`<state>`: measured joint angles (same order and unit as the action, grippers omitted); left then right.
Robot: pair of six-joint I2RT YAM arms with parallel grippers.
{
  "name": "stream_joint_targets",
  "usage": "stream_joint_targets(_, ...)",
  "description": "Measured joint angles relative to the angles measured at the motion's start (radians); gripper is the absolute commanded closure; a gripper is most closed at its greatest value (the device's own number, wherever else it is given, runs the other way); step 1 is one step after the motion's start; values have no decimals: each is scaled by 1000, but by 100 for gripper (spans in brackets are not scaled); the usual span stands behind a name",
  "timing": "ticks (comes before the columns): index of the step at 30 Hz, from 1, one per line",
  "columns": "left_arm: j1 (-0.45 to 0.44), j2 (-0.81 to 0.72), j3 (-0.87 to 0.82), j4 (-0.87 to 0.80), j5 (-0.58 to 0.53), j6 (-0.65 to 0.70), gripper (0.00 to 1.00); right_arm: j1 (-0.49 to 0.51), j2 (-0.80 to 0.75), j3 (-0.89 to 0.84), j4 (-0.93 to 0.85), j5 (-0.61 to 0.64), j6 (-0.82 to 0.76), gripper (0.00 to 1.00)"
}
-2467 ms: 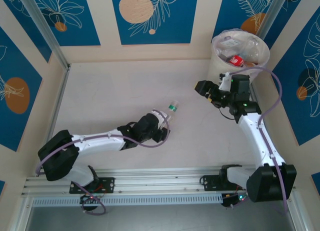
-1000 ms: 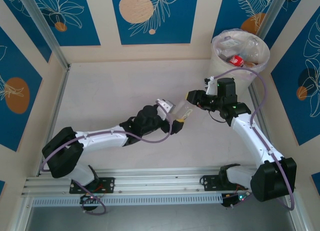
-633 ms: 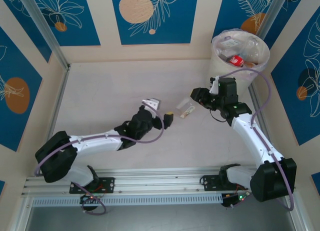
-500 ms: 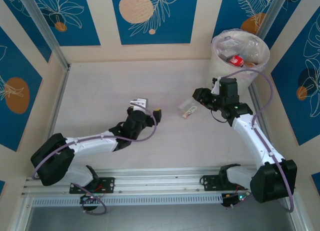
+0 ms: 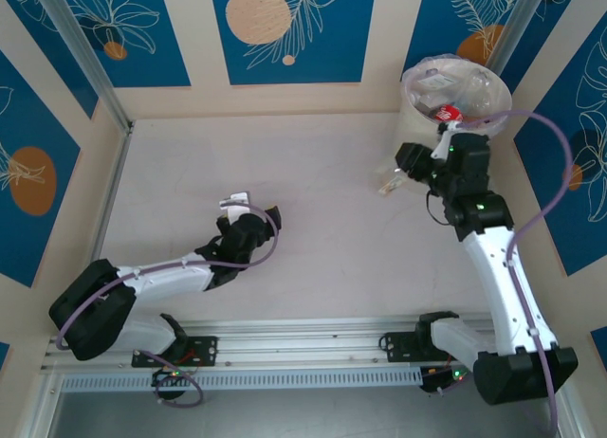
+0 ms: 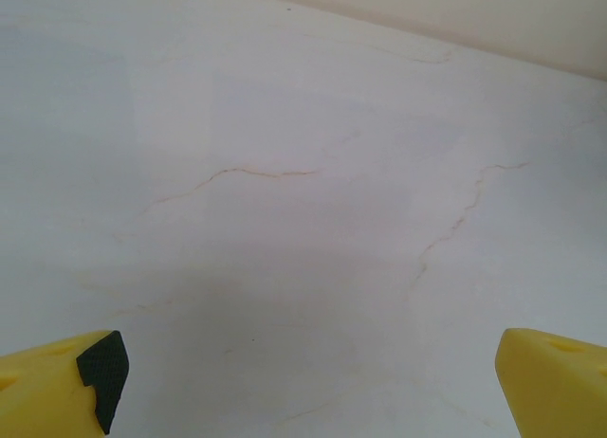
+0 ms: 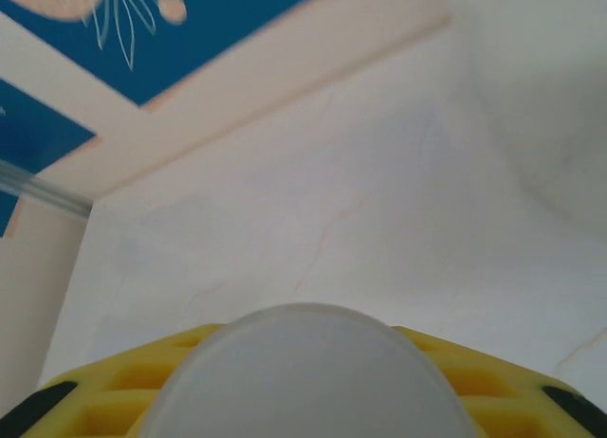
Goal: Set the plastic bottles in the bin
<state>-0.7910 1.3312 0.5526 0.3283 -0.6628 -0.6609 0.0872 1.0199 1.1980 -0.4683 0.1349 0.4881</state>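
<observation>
About midway between the front and back of the tabletop (image 5: 237, 154), toward its left side, the left gripper (image 5: 254, 208) lay low over the bare surface. Its jaws stood wide apart and nothing was between them. In the left wrist view the two yellow fingers (image 6: 57, 391) were at the bottom corners of the picture. Between them was only the pale tabletop (image 6: 303, 173) with some thin crack lines.

Farther back, on the right side, the right arm reached toward the far right corner. The right gripper (image 5: 406, 170) was clamped on one clear plastic bottle (image 5: 390, 181). The bottle stuck out from the jaws to the left and was close beside the wall of the bin (image 5: 415, 125), on its near left side. I cannot tell if the bottle touched the bin. In the right wrist view the round pale end of this bottle (image 7: 313, 372) sat between the yellow fingers (image 7: 123, 386).

The bin stood in the far right corner of the tabletop, lined with a thin plastic bag. Inside it lay a bottle with a red label (image 5: 448, 113), and other clear bottles lay around it, too blurred to count.
</observation>
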Motion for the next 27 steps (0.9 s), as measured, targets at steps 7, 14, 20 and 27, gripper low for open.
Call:
stream_joint_targets(7, 30, 0, -19, 8, 14, -37, 0, -142, -39, 166, 72, 186, -148, 100)
stream_joint_targets(14, 58, 0, -39, 19, 51, -56, 0, -239, 122, 227, 298, 315, -199, 99)
stream_joint_targets(20, 68, -7, -47, 26, 68, -67, 0, -242, 320, 227, 499, 369, -278, 98)
stream_joint_targets(27, 76, -16, -62, 30, 69, -76, 0, -241, 417, 217, 634, 431, -422, 99)
